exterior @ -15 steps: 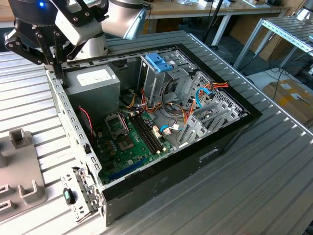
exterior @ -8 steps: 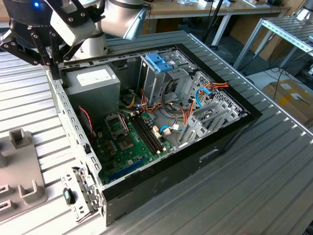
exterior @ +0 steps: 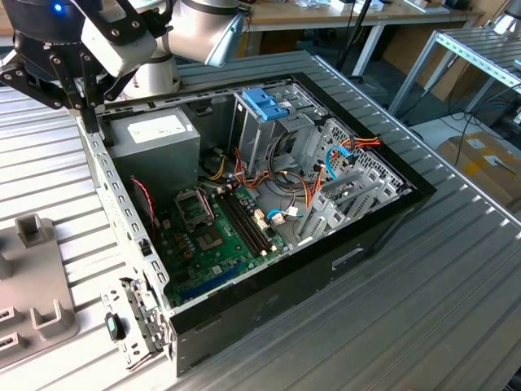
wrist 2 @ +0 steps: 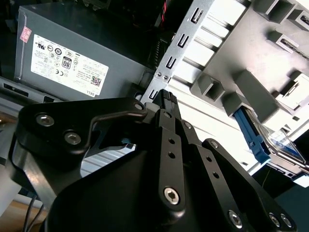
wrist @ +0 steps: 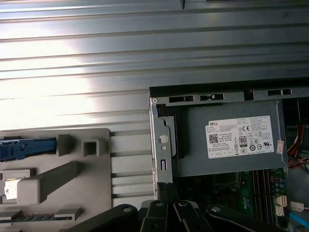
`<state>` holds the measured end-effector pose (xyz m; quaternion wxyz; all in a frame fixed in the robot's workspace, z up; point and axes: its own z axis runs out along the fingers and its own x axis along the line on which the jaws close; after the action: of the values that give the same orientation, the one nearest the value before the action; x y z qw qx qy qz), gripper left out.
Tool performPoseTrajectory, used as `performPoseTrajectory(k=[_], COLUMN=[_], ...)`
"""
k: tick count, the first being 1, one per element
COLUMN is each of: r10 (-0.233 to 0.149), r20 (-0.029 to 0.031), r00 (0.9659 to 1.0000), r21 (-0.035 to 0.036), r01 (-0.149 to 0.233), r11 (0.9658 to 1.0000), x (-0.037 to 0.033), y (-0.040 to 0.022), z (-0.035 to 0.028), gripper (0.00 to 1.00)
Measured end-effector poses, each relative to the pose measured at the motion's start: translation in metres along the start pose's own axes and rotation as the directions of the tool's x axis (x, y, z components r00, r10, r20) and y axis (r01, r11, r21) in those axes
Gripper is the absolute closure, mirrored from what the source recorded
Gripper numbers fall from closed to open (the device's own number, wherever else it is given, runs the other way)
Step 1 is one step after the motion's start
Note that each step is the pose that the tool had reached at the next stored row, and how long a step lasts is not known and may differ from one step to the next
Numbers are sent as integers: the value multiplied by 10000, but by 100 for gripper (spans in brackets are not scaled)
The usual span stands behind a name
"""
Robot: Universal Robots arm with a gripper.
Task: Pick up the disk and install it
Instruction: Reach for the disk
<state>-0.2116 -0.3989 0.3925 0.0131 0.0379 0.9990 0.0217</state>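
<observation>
The claw (wrist 2: pixel 166 98) is clenched on nothing. Its tip hangs just over the corner rim of the open computer case (exterior: pixel 269 297), with the grey power supply (wrist: pixel 227 140) close below it on one side and the grey holder (wrist: pixel 91 193) on the ribbed counter (wrist: pixel 145 48) off to the other. The disk (wrist 2: pixel 273 139) sits in a slot of that holder, well apart from the claw and across the case wall from the power supply. Its blue edge frame faces the claw, and I cannot tell how upright it stands. The pick-up has not begun, so the step in hand is most likely the reach for the disk. To do it well, the claw should travel sideways at its present height until it is clear of the case rim, since dropping early risks catching the perforated metal edge. It should be released wide before it descends, because a clenched claw would only knock the disk. Its jaws should line up with the disk's two flat faces and close near the middle of the metal body, away from the holder's raised blocks. The smooth metal will probably be slippery, so a centred, square grip matters. A pull along the line of the slot should keep the blue frame from binding.
</observation>
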Motion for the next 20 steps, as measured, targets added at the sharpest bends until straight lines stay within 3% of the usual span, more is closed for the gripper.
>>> performPoseTrajectory(k=[10,20], r10=[0,1], r20=[0,0], r00=[10000,10000], r21=[0,0], r01=[0,-1], r11=[10000,10000], x=[29,137], y=[-2,-11], z=[0,1], gripper=[89,89])
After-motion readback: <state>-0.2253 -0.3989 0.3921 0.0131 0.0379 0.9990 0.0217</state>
